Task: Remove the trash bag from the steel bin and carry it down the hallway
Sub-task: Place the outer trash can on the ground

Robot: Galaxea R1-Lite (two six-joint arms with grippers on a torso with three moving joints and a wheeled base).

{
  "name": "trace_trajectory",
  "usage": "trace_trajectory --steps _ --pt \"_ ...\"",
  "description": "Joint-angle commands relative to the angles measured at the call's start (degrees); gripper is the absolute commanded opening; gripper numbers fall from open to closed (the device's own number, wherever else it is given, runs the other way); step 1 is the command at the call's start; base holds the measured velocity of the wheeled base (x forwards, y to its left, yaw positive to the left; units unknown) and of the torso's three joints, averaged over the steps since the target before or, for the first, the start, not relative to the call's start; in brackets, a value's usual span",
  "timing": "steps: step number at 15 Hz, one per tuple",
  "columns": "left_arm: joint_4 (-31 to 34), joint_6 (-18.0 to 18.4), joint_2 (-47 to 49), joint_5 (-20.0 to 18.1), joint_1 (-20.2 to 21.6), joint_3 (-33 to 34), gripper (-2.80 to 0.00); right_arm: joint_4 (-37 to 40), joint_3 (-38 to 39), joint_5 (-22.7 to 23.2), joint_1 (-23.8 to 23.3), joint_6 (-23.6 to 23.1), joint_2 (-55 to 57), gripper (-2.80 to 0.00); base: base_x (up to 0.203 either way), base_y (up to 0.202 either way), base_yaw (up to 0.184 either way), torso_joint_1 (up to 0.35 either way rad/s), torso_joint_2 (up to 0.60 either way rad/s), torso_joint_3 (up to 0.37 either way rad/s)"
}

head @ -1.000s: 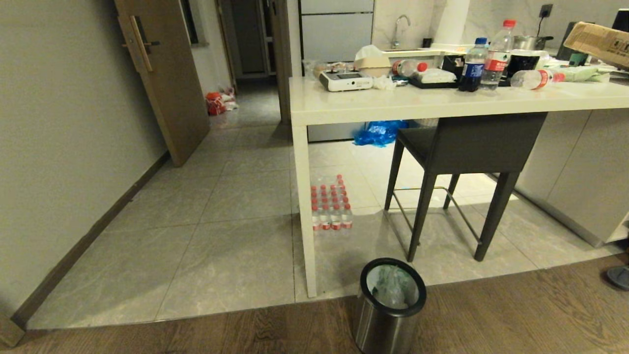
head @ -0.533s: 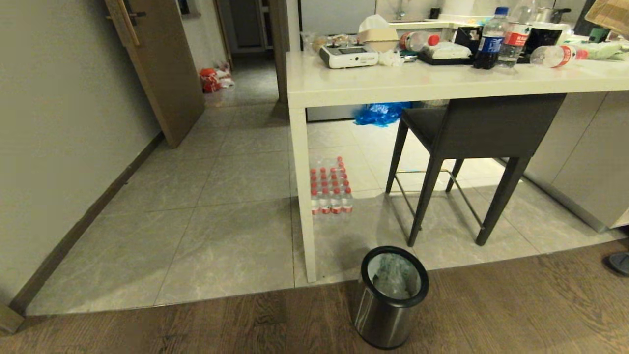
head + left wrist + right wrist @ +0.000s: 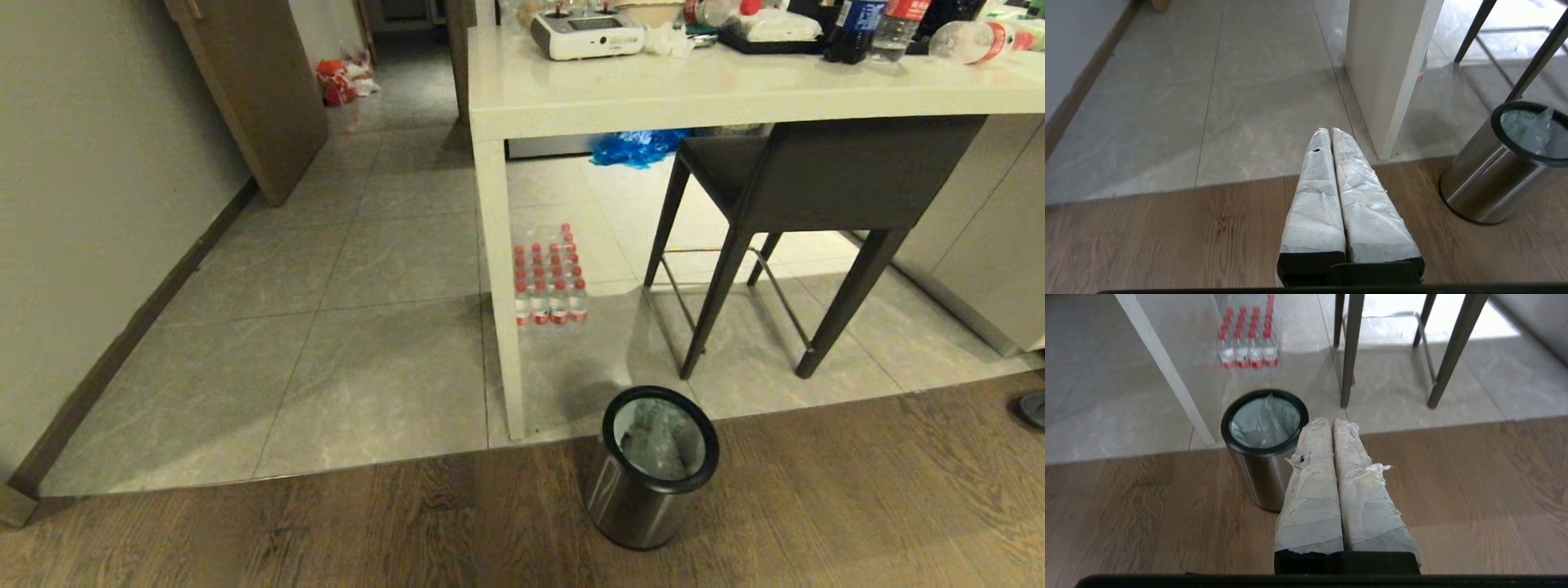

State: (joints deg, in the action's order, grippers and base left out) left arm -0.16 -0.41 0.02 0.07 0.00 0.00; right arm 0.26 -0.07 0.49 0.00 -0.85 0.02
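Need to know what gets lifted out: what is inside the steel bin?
The steel bin holds the trash bag, translucent, with greenish contents showing through. The bin's bottom is hidden.

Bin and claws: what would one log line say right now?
bag: in bin | left claw: shut, empty | right claw: shut, empty
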Motion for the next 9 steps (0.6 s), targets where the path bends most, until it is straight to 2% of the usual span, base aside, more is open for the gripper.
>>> trace_trajectory --steps 1,9 --pt "0.0 0.0 0.1 0.0 0.0 0.0 -2.8 0.2 0.0 0.0 0.0 0.0 0.1 -2.8 0.0 0.0 0.0 0.007 0.0 -0.203" --pt "0.0 -0.2 0.1 0.0 0.0 0.0 -2.8 0.2 -0.1 0.0 0.0 -0.1 0.1 -2.8 0.0 0.0 0.0 0.002 0.0 -0.202"
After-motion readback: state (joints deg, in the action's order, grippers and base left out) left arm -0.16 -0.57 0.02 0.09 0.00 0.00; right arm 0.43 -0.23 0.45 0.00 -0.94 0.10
